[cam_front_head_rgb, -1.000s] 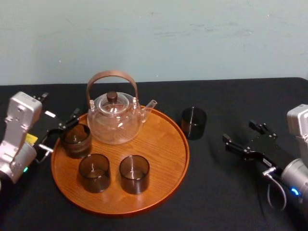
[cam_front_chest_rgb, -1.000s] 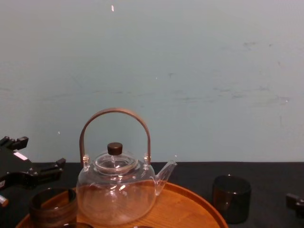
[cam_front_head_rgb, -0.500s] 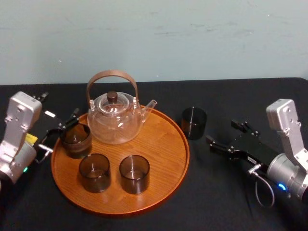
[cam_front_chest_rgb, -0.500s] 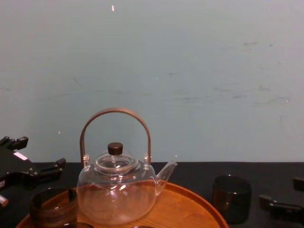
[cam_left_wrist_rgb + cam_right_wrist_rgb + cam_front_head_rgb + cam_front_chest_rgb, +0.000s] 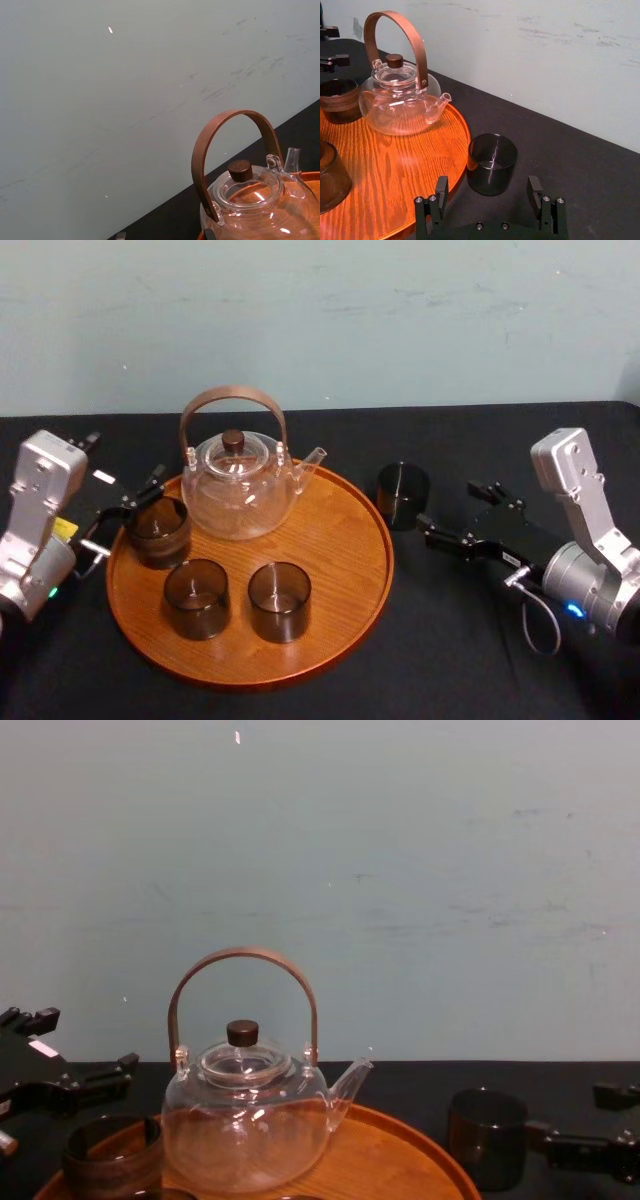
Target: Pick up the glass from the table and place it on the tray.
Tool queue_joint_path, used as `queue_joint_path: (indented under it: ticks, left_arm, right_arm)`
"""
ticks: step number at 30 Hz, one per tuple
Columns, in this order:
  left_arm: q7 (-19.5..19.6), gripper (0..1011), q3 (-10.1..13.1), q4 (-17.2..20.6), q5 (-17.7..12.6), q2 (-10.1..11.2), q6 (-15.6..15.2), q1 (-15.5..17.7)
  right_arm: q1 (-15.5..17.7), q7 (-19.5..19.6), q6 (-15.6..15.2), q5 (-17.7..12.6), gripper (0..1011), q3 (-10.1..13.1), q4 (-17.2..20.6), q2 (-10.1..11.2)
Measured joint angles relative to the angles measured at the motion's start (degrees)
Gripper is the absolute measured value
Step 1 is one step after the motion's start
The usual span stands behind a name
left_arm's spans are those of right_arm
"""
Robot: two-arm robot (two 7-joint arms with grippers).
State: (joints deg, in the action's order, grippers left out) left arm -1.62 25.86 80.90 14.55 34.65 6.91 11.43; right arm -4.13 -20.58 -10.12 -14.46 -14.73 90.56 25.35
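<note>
A dark glass (image 5: pixel 403 495) stands upright on the black table (image 5: pixel 450 640), just off the right rim of the tray (image 5: pixel 340 540) and not on it. The right gripper (image 5: pixel 445 505) lies low over the table just to the right of the glass, its fingers (image 5: pixel 441 189) spread wide. In the right wrist view the glass sits just ahead of the tips, centred on the gap between them, with nothing clamped. On the tray a clear teapot (image 5: pixel 240 485) with a brown hoop handle stands toward the back, and three more dark glasses (image 5: pixel 197 598) stand on the left and front. The left gripper (image 5: pixel 125 512) sits at the tray's left edge, its fingers also apart, next to the leftmost of those glasses.
</note>
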Motion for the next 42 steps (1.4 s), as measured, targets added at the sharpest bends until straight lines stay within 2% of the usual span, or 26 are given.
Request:
queue_joint_path:
  ticks: [22,35,42]
  left_arm:
    - [0.0,1001,0.0,0.0,0.0,0.0,0.0,0.0]
    - [0.0,1001,0.0,0.0,0.0,0.0,0.0,0.0]
    - [0.0,1001,0.0,0.01,0.0,0.0,0.0,0.0]
  right_arm:
    - [-8.25,-2.23,-3.11,-2.86,1002,-2.04,-7.71,-0.68]
    - [-12.76,-3.4,-3.39,-3.18,1002,-4.18,-12.68,-1.29]
    - [-14.29,-3.97,-3.01,-3.0,1002,-5.47,-14.09,-1.56]
